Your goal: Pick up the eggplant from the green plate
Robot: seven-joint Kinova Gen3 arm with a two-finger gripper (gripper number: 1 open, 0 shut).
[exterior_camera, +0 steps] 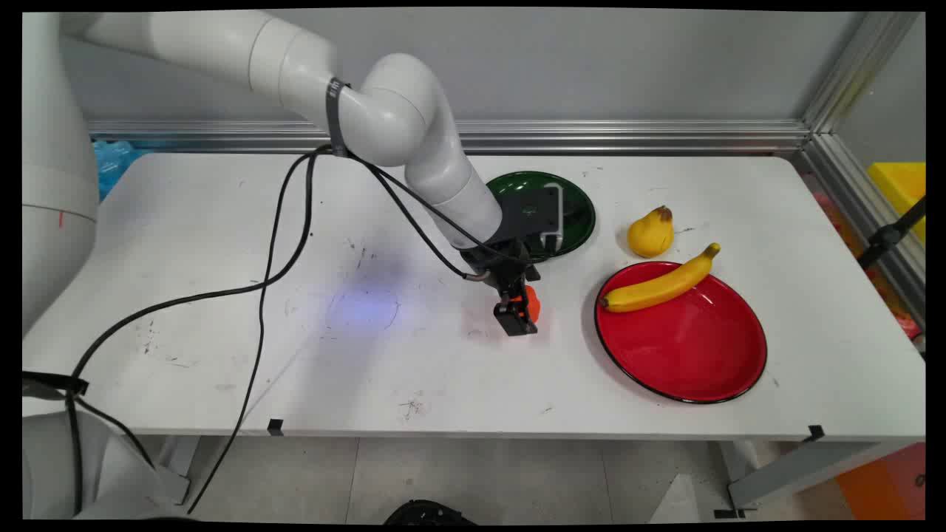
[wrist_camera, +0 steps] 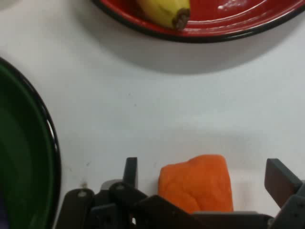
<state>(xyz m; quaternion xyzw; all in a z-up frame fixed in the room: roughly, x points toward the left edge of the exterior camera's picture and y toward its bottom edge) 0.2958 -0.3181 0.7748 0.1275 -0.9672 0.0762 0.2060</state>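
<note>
The gripper (exterior_camera: 517, 314) is hanging spread wide around an orange lump (wrist_camera: 196, 182), not gripping yet; it looks soft and light, best pinched across its middle.

No text, label, brand, number or sign can be read on anything in either view.
</note>
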